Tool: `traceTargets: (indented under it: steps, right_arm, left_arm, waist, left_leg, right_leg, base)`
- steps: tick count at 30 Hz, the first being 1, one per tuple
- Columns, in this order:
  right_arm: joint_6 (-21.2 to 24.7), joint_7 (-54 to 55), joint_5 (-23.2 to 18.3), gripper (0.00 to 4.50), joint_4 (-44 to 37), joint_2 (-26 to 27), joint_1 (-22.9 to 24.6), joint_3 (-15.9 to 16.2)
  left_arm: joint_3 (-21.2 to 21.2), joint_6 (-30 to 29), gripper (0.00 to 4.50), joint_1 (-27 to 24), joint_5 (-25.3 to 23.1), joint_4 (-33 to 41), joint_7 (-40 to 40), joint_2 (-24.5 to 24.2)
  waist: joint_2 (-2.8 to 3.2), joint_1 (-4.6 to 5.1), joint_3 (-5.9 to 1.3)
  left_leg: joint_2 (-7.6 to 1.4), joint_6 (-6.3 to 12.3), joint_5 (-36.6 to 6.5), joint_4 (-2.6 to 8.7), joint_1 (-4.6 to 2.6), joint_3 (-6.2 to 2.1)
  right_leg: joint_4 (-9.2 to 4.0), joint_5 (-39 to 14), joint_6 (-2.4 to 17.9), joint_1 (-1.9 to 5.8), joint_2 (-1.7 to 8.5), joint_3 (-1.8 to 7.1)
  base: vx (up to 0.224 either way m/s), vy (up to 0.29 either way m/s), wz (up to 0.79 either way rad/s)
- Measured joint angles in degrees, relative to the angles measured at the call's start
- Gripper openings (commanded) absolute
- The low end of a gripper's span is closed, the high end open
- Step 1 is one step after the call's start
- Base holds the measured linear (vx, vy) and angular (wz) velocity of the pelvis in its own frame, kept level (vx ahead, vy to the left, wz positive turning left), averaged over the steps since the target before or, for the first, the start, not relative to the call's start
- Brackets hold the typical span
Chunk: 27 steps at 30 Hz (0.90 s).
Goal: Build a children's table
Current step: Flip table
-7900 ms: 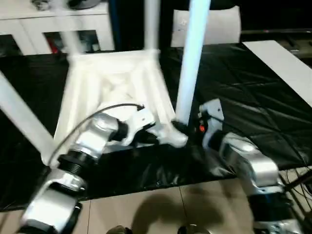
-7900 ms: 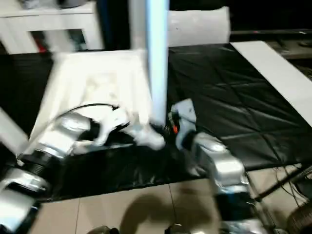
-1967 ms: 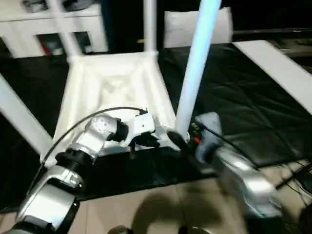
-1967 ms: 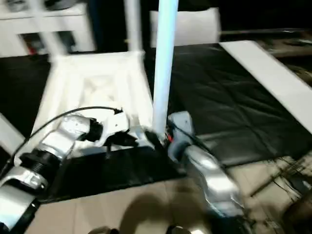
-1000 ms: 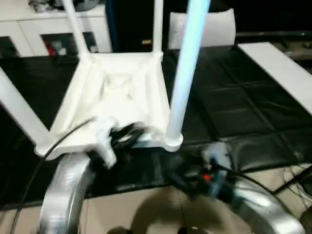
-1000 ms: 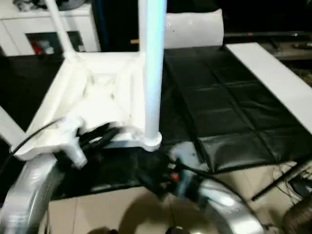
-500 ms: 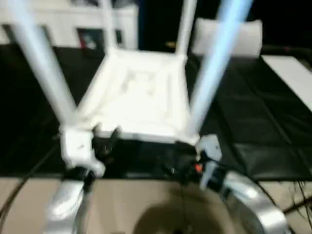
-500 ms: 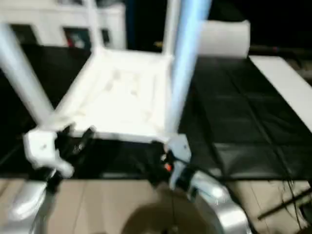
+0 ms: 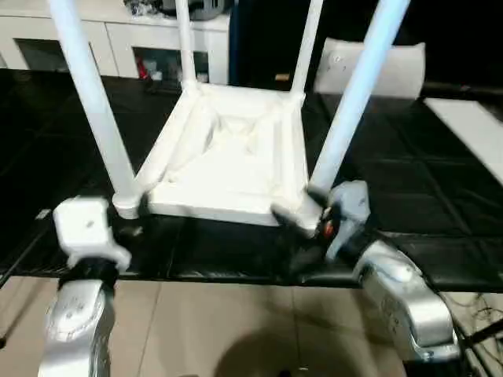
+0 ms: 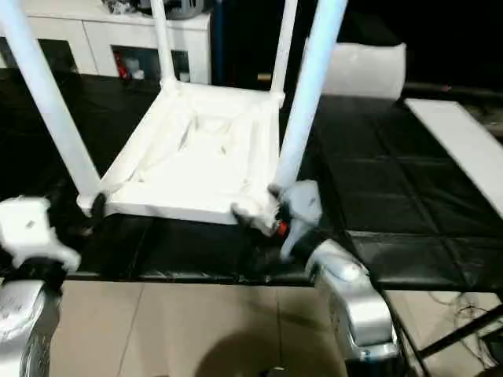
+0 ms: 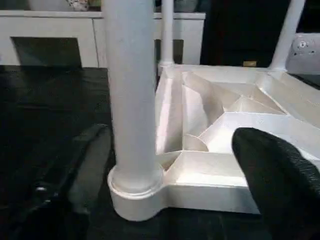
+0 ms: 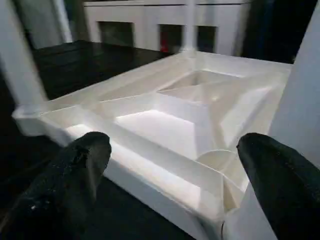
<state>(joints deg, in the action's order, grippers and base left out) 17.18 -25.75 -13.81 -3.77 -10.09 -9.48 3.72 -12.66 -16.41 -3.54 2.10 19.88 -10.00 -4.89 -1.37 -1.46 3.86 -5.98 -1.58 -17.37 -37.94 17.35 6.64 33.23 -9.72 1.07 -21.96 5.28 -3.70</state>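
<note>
Our fingers are spread wide on both the left gripper [image 11: 170, 170] and right gripper [image 12: 175, 170], holding nothing. The tabletop [image 9: 228, 157] lies upside down on the worktop [image 9: 409, 196], four legs [image 9: 86, 86] standing; we judge assembly finished, and next we turn it upright.

White tabletop [image 9: 236, 157], white legs [image 9: 86, 94], black fingers [image 11: 270, 170].

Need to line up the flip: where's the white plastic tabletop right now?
In the left eye view, the white plastic square tabletop lies upside down on the black mat, centre-left, four white tube legs pointing up, its near edge between both claws.
</note>
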Motion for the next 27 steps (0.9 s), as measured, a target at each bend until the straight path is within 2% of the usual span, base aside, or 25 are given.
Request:
traceTargets:
  steps: [3,5,10,12,14,16,21,27]
  right_arm:
    - [-0.1,1.5,-0.1,4.5,0.4,-0.2,-0.2,-2.7]
    - [-0.1,1.5,-0.1,4.5,0.2,-0.3,-0.1,-3.4]
    - [0.0,0.2,-0.1,4.5,-1.5,-0.2,2.4,-0.8]
    - [0.3,-0.4,-0.1,4.5,-2.5,0.0,3.9,0.8]
    - [1.1,-1.0,-0.2,4.5,-3.7,0.5,5.4,2.4]
    - [1.8,-1.8,-0.4,4.5,-4.9,0.7,6.2,4.0]
    - [3.6,-4.8,-1.6,4.5,-7.6,-0.5,8.0,7.6]
    - [5.3,-6.1,-2.1,4.5,-8.7,-0.7,8.9,9.3]
  left_arm:
    - [-0.4,-0.9,4.44,1.9,-0.2,-3.1,0.1,-1.8]
    - [-1.1,-0.9,4.44,3.2,0.0,-4.5,0.0,-2.6]
    - [0.3,-0.6,4.44,7.7,1.0,-10.7,-2.2,-3.4]
    - [1.2,0.6,4.44,10.1,0.9,-15.3,-2.2,-3.5]
    - [1.1,2.0,4.44,12.6,0.9,-19.2,-2.3,-4.1]
    - [0.5,3.3,4.16,14.4,0.8,-22.0,-1.8,-4.6]
    - [-1.7,5.8,3.81,18.5,0.5,-27.6,1.9,-5.5]
    - [-1.7,8.7,3.39,19.9,1.1,-31.6,1.6,-5.5]
  waist:
    - [-0.11,-0.22,-0.06]
    - [-0.26,-0.26,-0.16]
    - [-0.35,-0.49,-0.37]
    - [-0.35,-0.49,-0.36]
    - [-0.36,-0.49,-0.36]
    - [-0.35,-0.47,-0.35]
    - [-0.28,-0.31,-0.32]
    - [-0.28,-0.32,-0.32]
  left_leg:
    - [-0.07,-0.47,0.3,0.77,0.04,0.01]
    - [-0.14,-0.64,0.5,1.06,0.19,0.05]
    - [-0.56,-0.44,0.9,1.17,1.63,0.07]
    - [-0.67,-0.32,0.9,1.17,1.9,0.06]
    - [-0.84,-0.31,1.0,1.17,1.89,0.06]
    - [-0.89,-0.4,1.0,1.17,1.86,0.06]
    - [-1.1,-0.77,1.3,1.17,1.7,0.07]
    - [-1.25,-0.88,1.3,1.17,1.74,0.07]
  right_leg:
    - [0.09,0.2,-0.1,-0.23,-0.04,-0.02]
    - [0.1,1.0,-0.1,-0.41,-0.04,-0.01]
    - [0.88,0.9,0.3,-2.01,-0.23,-0.27]
    - [0.93,0.9,0.3,-2.33,-0.32,-0.32]
    - [0.91,0.9,0.3,-2.33,-0.44,-0.36]
    - [0.88,1.0,0.4,-2.29,-0.47,-0.38]
    - [0.78,0.9,0.2,-1.96,-0.55,-0.48]
    - [0.78,1.1,0.5,-1.96,-0.66,-0.48]
  base:
    - [0.035,-0.051,0.07]
    - [0.047,-0.055,0.12]
    - [0.033,-0.028,0.04]
    - [0.0,0.0,0.0]
    - [0.0,0.0,0.0]
    - [0.0,0.0,0.0]
    - [0.0,0.0,0.0]
    - [0.0,0.0,0.0]
